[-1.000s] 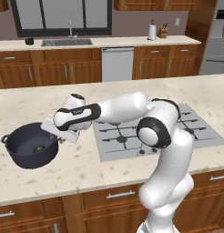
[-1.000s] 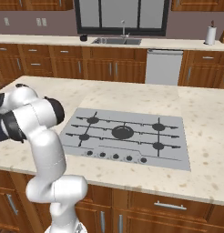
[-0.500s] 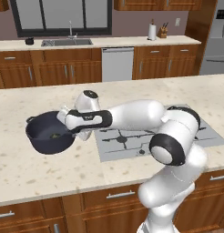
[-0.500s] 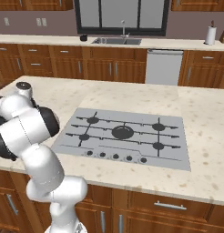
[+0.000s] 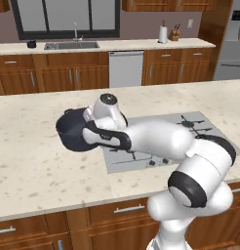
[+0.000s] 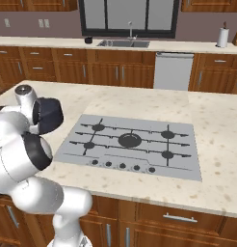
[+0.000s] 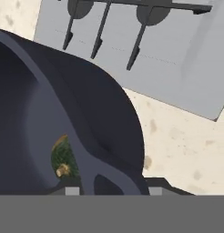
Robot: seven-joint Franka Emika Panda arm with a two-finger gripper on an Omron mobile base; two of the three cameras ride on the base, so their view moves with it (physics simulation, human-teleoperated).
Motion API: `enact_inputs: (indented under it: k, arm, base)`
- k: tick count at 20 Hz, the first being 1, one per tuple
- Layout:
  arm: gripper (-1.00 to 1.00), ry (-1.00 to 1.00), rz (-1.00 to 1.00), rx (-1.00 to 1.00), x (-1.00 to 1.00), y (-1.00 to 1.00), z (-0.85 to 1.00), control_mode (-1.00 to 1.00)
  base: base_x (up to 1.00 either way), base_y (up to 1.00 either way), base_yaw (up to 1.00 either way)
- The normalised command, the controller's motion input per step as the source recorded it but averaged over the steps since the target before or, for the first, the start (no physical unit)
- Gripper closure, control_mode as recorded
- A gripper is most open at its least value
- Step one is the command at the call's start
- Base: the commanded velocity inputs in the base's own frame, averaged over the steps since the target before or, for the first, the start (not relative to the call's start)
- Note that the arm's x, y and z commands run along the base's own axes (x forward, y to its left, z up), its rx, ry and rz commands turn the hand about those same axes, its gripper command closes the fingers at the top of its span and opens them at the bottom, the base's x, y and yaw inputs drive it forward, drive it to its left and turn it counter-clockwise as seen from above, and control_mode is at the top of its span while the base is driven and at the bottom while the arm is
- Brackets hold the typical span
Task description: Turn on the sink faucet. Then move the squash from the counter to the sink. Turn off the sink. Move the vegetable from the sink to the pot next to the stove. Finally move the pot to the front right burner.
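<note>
Pot (image 5: 72,131) carried nearer the stove (image 6: 131,144), squash (image 7: 63,158) inside, fingers (image 7: 72,191) clamped on its handle

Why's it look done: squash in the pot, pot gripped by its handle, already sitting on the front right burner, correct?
Not on the burner. The left base view shows the pot off the left edge of the stove, over the counter. The rest holds: the hand view shows the squash inside and the gripper on the handle.
</note>
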Motion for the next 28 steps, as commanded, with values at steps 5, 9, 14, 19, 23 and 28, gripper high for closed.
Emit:
enact_inputs:
  k: [5,9,14,19,23,28]
  arm:
    - [1.00,0.01,-0.44,0.00,0.00,-0.73,0.48,-1.00]
    - [1.00,0.03,-0.44,0.01,0.00,-0.82,0.40,-1.00]
    - [1.00,0.03,-0.42,0.07,0.00,-0.96,0.22,-1.00]
    - [1.00,0.01,-0.38,0.09,-0.01,-1.00,0.23,-1.00]
    - [1.00,0.00,-0.37,0.09,-0.01,-0.99,0.20,-1.00]
    - [1.00,-0.01,-0.36,0.10,-0.14,-0.90,0.05,-1.00]
  base:
    - [0.00,0.00,0.00]
    - [0.00,0.00,0.00]
    - [0.00,0.00,0.00]
    - [0.00,0.00,0.00]
    - [0.00,0.00,0.00]
    - [0.00,0.00,0.00]
